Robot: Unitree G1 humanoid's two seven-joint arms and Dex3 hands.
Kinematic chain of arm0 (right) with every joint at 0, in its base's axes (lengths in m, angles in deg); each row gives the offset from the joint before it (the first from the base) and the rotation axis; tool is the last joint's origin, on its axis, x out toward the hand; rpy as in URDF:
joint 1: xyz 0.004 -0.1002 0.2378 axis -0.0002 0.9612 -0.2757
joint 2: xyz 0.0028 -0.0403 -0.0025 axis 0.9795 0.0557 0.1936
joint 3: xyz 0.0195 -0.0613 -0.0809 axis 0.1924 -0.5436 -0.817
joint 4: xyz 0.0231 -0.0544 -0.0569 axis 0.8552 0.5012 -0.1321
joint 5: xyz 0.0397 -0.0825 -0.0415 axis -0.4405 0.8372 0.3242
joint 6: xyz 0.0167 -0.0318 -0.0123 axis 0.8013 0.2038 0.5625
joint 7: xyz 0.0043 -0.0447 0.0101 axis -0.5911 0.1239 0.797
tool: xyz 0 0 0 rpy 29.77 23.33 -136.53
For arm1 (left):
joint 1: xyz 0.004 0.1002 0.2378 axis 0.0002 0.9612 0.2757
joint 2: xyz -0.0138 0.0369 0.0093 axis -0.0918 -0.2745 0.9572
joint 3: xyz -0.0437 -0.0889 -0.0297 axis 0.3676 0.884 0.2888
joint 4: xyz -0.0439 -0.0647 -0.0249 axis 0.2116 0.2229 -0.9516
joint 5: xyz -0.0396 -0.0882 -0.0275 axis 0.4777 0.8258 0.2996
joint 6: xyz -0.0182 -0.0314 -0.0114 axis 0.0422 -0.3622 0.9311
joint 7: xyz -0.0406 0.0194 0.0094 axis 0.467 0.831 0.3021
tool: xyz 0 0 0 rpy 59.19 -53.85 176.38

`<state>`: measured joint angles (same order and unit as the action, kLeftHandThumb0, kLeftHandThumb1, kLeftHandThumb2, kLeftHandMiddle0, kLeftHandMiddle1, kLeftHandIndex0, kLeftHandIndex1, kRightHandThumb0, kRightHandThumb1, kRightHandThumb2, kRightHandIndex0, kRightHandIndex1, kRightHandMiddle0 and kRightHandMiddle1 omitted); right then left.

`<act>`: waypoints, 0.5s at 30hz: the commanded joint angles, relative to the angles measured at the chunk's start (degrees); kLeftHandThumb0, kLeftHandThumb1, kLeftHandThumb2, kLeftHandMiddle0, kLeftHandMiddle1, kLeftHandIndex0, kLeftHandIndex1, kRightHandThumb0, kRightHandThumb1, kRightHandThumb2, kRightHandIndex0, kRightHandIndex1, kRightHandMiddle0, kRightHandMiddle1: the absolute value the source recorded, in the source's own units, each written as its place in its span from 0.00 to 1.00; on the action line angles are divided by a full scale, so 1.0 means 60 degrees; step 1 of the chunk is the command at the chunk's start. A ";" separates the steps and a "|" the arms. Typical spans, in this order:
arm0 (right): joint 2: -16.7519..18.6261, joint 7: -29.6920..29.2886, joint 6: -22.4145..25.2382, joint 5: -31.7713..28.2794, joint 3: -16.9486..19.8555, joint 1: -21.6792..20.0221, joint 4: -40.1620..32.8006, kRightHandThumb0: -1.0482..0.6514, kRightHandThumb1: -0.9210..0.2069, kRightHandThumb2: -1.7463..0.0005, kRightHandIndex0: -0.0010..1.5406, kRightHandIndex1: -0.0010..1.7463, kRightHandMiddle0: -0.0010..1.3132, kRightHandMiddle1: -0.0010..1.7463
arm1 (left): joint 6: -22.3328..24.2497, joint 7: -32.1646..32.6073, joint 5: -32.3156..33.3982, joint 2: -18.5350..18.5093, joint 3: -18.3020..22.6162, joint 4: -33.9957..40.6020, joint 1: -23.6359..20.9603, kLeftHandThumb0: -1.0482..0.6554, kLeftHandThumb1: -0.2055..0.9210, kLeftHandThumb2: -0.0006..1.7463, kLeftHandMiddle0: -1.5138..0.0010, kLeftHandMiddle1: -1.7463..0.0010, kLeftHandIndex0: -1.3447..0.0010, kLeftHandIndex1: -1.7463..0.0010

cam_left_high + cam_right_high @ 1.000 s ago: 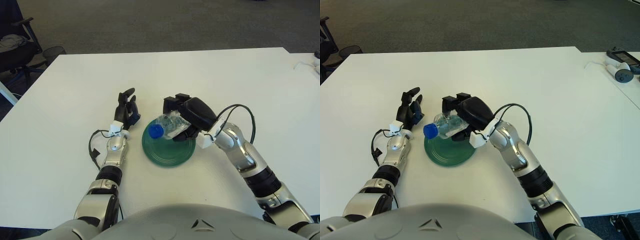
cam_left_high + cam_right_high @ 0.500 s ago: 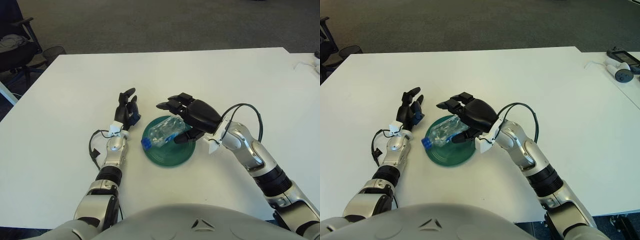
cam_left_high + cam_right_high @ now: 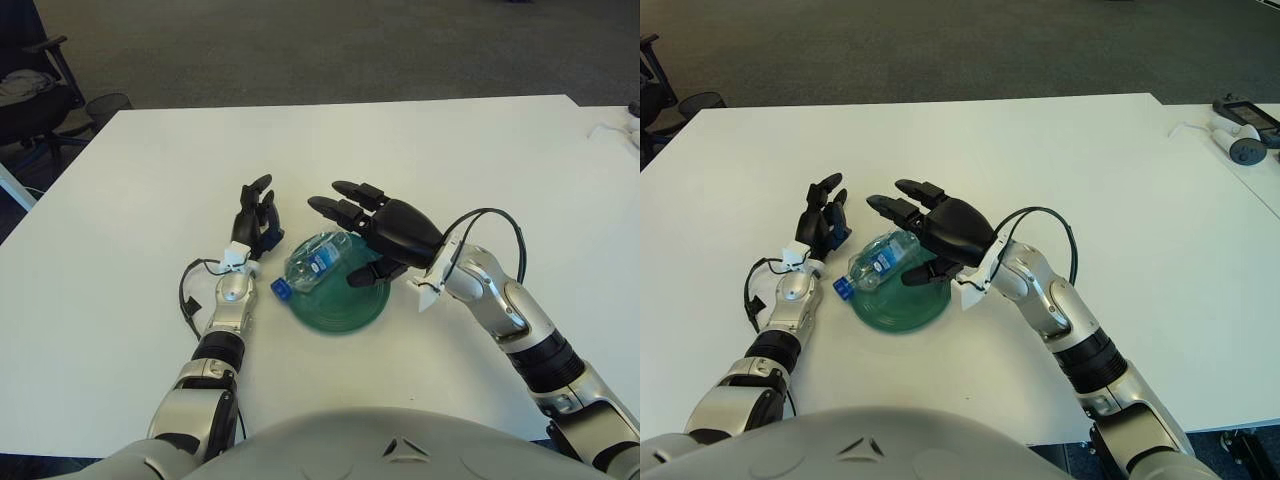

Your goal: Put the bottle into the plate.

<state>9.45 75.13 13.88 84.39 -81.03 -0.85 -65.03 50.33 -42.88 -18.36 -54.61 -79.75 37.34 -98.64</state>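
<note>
Look at the bottle (image 3: 314, 262). It lies on its side on the green plate (image 3: 355, 305), over the plate's left part. Its long way runs from the upper right down to the lower left. The blue cap (image 3: 281, 289) points to the lower left and sticks out past the plate's edge, above the table (image 3: 450, 150). So the bottle is in the plate, but only just.

Your right hand (image 3: 385, 226) is over the right side of the bottle. Its fingers (image 3: 335, 208) are spread wide and hold nothing. The bottle sits just under and to the left of them.

Your left hand (image 3: 255, 218) shows just to the left of the plate, with its fingers loose and empty. It is the hand nearer to the cap.

If the bottle rolls, I think it will tip off on the cap side. A small push on the cap toward the plate's middle would likely make it safe.
</note>
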 commanded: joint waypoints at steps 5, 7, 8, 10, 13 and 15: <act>-0.0130 0.0088 -0.0097 -0.0161 0.0307 -0.0165 -0.0211 0.00 0.00 0.53 0.00 0.00 0.00 0.00 | -0.0355 -0.0166 -0.0182 -0.0032 -0.0153 -0.1093 0.1105 0.08 1.00 0.54 0.80 1.00 1.00 0.59; -0.0152 0.0228 -0.0067 -0.0306 0.0363 -0.0175 -0.0280 0.00 0.00 0.55 0.00 0.00 0.00 0.00 | -0.0277 -0.0262 -0.0106 -0.0025 -0.0149 -0.1083 0.1094 0.08 1.00 0.54 0.79 1.00 1.00 0.58; -0.0154 0.0258 -0.0069 -0.0346 0.0385 -0.0168 -0.0286 0.00 0.00 0.55 0.00 0.00 0.00 0.00 | -0.0235 -0.0289 -0.0087 -0.0026 -0.0149 -0.1078 0.1089 0.08 1.00 0.54 0.79 1.00 1.00 0.58; -0.0143 0.0308 -0.0049 -0.0431 0.0449 -0.0147 -0.0293 0.00 0.00 0.56 0.00 0.00 0.00 0.00 | -0.0178 -0.0322 -0.0055 -0.0020 -0.0136 -0.1071 0.1083 0.08 1.00 0.54 0.79 1.00 1.00 0.58; -0.0105 0.0300 0.0035 -0.0824 0.0764 -0.0138 -0.0297 0.00 0.00 0.57 0.00 0.00 0.00 0.00 | -0.0123 -0.0277 -0.0004 0.0027 -0.0092 -0.1018 0.1072 0.09 1.00 0.53 0.80 1.00 1.00 0.58; -0.0057 0.0228 0.0028 -0.1221 0.1031 -0.0269 -0.0135 0.00 0.00 0.58 0.00 0.00 0.00 0.00 | 0.0014 -0.0202 -0.0012 0.0075 -0.0109 -0.0791 0.1089 0.09 1.00 0.53 0.80 1.00 1.00 0.58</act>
<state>9.17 76.82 13.62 80.43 -77.64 -0.89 -66.02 49.26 -44.45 -17.44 -54.80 -80.09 36.85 -98.91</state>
